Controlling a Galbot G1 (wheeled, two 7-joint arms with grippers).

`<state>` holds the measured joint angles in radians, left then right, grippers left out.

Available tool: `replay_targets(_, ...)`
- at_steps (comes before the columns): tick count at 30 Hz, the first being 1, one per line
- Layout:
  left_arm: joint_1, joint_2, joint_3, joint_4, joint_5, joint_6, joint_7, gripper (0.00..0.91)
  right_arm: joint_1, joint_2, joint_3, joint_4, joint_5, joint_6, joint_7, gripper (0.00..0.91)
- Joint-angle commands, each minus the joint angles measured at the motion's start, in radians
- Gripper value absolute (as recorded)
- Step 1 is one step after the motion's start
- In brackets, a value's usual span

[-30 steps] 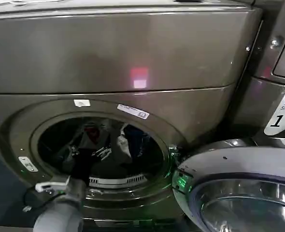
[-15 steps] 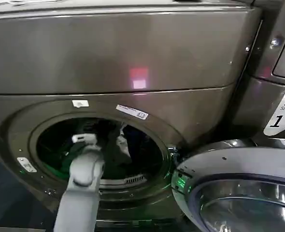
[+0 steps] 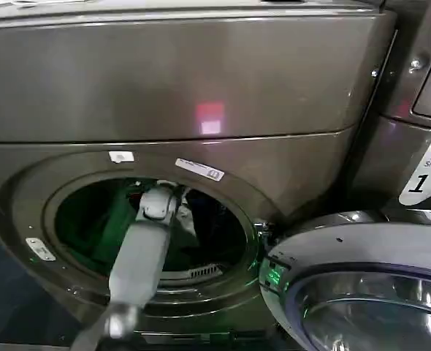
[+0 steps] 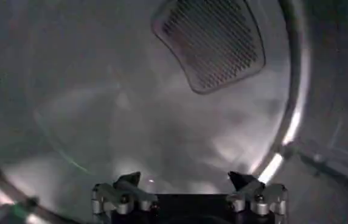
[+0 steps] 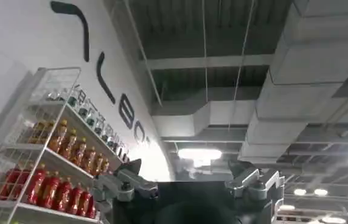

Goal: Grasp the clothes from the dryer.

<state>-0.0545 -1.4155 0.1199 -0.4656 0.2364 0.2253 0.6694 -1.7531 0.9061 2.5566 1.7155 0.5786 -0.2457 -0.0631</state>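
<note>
A shop-like laundromat: numbered dryers, stocked bottle shelves.

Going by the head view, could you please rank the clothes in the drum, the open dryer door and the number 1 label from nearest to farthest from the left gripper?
From the left gripper, inside the drum opening:
1. Clothes, in the drum just beside it.
2. Open dryer door, swung out at lower right.
3. Number 1 label, on the neighbouring machine at far right.

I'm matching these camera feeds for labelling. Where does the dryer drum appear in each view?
Head view: the dryer drum is the dark round opening at lower left-centre, beside the open door.
Left wrist view: seen from inside, its grey wall and perforated vent panel lie beyond the open left claw.
Right wrist view: the open right claw faces a ceiling and bottle shelf, away from the dryer.
Shared landmark: the left arm, which carries the left claw into the drum.
</note>
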Motion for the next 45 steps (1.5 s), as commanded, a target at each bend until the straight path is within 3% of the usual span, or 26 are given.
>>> replay_targets(1, -0.164, -0.001, 0.264, 0.243, 0.275, -0.129, 0.293, 0.907, -0.001, 0.002, 0.002, -0.002, 0.001, 0.001, -0.001, 0.907)
replay_targets(5, -0.203, -0.011, 0.329, 0.278, 0.276, -0.199, 0.358, 0.907, -0.003, 0.002, 0.007, -0.005, 0.002, 0.001, -0.002, 0.907)
replay_targets(10, -0.214, -0.018, 0.372, 0.291, 0.296, -0.223, 0.428, 0.907, -0.005, -0.001, 0.01, -0.012, 0.002, 0.003, -0.004, 0.907)
replay_targets(19, -0.218, -0.024, 0.399, 0.335, 0.424, -0.223, 0.431, 0.907, 0.012, -0.003, -0.004, -0.016, -0.003, 0.007, -0.005, 0.907)
replay_targets(39, -0.159, -0.037, 0.39, 0.352, 0.363, -0.196, 0.424, 0.907, 0.012, 0.0, -0.004, -0.012, -0.005, 0.01, -0.005, 0.907)
replay_targets(40, -0.158, -0.038, 0.391, 0.352, 0.362, -0.195, 0.426, 0.887, 0.011, 0.0, -0.004, -0.013, -0.005, 0.01, -0.006, 0.907)
replay_targets(43, -0.159, -0.043, 0.39, 0.357, 0.36, -0.193, 0.432, 0.216, 0.01, 0.002, -0.003, -0.012, -0.005, 0.011, -0.006, 0.907)
replay_targets(44, -0.159, -0.044, 0.39, 0.357, 0.358, -0.19, 0.431, 0.114, 0.009, 0.002, -0.002, -0.013, -0.005, 0.011, -0.006, 0.907)
replay_targets(45, -0.159, -0.045, 0.39, 0.359, 0.357, -0.19, 0.432, 0.091, 0.008, 0.002, -0.001, -0.014, -0.005, 0.012, -0.006, 0.907)
